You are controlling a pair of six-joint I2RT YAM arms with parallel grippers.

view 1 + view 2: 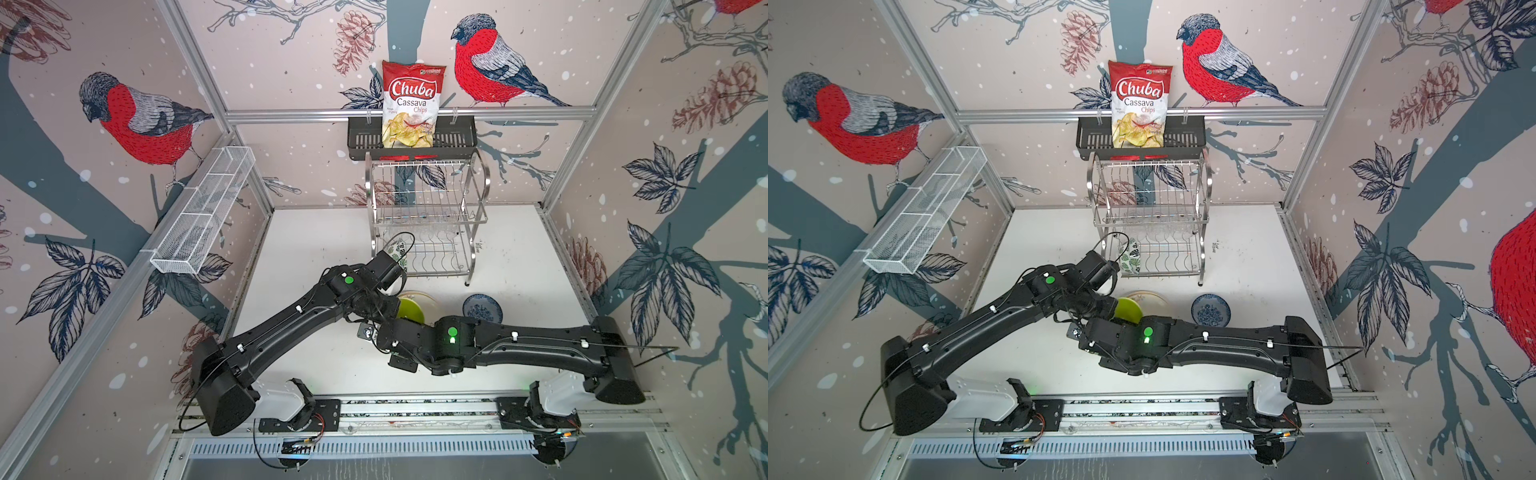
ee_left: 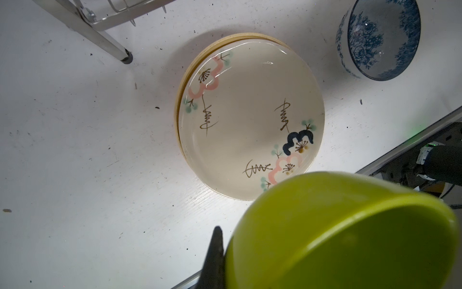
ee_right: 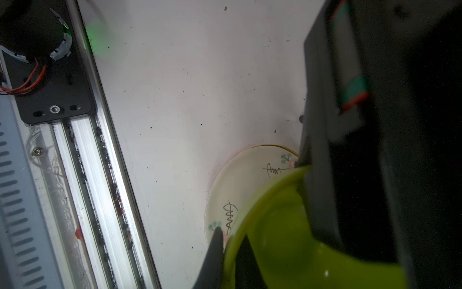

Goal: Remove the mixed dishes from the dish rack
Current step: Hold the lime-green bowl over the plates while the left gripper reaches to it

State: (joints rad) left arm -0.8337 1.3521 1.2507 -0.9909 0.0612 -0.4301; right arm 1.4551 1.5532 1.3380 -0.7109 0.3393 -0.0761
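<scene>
Top views both show the green-leaf bowl (image 1: 394, 250) standing on edge at the left end of the lower tier of the dish rack (image 1: 428, 187), not yet unloaded. A cable loop on the left arm hangs just beside it. I judge that a hasty swing could hook a rack wire or tip that bowl out.

Right of that and nearer, the left gripper (image 2: 226, 252) lays one finger flat against the outer wall of the lime green bowl (image 2: 350, 237). Its partner finger is hidden behind the bowl, so it reads as pinching the wall. The bowl hangs tilted over the near-left part of the cream floral plate (image 2: 250, 112). That plate tops a stack on the table (image 1: 519, 257), with the edge of the pale yellow plate (image 2: 240, 37) showing beneath. In the right wrist view the right gripper (image 3: 230, 250) straddles the same bowl's rim and pinches it.

Two clamps on one smooth bowl look like the main hazard:
- If the arms draw apart before one lets go, the wall could twist free or the rim could crack.
- If one lets go while the other has only a shallow bite, the bowl could pivot, drop onto the plates below and chip them.
- The two wrists are crowded close and could knock together.

Further right, the blue-patterned bowl (image 1: 482, 308) sits near the right forearm, and a low retreat might sweep it.
</scene>
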